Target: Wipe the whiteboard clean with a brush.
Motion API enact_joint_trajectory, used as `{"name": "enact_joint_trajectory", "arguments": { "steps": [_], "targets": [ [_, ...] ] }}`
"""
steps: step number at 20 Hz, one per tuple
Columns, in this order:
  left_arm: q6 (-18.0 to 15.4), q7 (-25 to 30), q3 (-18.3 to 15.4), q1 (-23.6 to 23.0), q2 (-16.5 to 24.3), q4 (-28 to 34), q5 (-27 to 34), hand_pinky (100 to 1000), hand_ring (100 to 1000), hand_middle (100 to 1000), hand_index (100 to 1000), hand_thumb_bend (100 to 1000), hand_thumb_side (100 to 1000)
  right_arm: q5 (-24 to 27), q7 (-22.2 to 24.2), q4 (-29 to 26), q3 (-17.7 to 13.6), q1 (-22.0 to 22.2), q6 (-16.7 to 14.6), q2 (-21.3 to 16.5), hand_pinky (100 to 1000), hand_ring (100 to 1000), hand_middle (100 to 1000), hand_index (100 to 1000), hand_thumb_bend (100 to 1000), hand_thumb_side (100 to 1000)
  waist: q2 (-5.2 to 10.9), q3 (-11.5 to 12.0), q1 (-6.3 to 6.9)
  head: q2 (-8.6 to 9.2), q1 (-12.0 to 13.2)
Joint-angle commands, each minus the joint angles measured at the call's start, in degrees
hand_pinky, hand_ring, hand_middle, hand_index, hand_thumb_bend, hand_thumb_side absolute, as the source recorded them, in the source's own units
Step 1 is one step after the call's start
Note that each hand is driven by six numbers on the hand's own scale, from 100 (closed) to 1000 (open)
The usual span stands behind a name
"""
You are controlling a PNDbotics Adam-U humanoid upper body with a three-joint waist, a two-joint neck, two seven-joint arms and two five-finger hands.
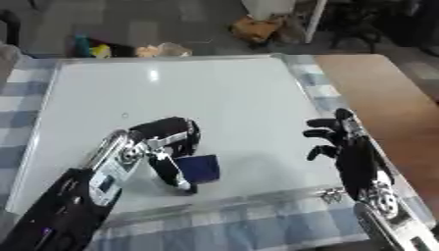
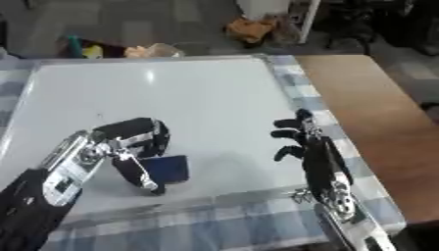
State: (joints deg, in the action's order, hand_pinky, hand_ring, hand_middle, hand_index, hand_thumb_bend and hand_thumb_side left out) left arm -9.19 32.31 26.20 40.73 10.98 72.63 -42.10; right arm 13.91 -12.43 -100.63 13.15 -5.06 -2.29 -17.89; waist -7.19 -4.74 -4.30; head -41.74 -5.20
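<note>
1. Nearest the camera: left hand (image 1: 167, 142), black with silver joints, fingers and thumb curled down round a dark blue brush (image 1: 200, 168) at the near-left part of the whiteboard (image 1: 214, 83).
2. Right hand (image 1: 343, 142) sits at the near-right edge of the board, fingers pointing left and relaxed, holding nothing.
3. Brush: small, blocky, matte dark blue; looks felt-like or foam-like. Judged light, slightly compressible, not fragile. Best held by its upper body, pad face kept flat to the board.
4. Whiteboard: flat, glossy white, shows a ceiling-light glare, thin metal frame. Judged stiff and slippery, so it may slide under strokes.
5. One faint small mark visible left of centre; otherwise the surface reads white.
6. Bench (image 1: 283, 225) under the board carries a blue-and-white checked cloth, soft-looking; a bare brown wooden top lies to the right.
</note>
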Motion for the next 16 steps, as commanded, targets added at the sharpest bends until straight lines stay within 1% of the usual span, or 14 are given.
{"name": "enact_joint_trajectory", "arguments": {
  "steps": [1, 16],
  "targets": [
    [0.2, -0.6, -0.4, 0.9, -0.4, 0.7, -0.1, 427, 425, 392, 100, 690, 107, -0.2, 0.2, -0.9, 0.0, -0.5, -0.1, -0.5, 382, 692, 693, 657, 100, 1000, 0.63, 0.0, 0.06, -0.12, -0.2],
    [1.6, -2.0, -1.9, 0.7, 0.4, 2.0, 1.0, 372, 381, 346, 100, 691, 100, -0.2, 0.2, -0.9, 0.0, -0.5, -0.1, -0.5, 382, 692, 694, 657, 100, 1000, 0.63, 0.4, -0.09, -0.04, -0.4]
  ]
}}
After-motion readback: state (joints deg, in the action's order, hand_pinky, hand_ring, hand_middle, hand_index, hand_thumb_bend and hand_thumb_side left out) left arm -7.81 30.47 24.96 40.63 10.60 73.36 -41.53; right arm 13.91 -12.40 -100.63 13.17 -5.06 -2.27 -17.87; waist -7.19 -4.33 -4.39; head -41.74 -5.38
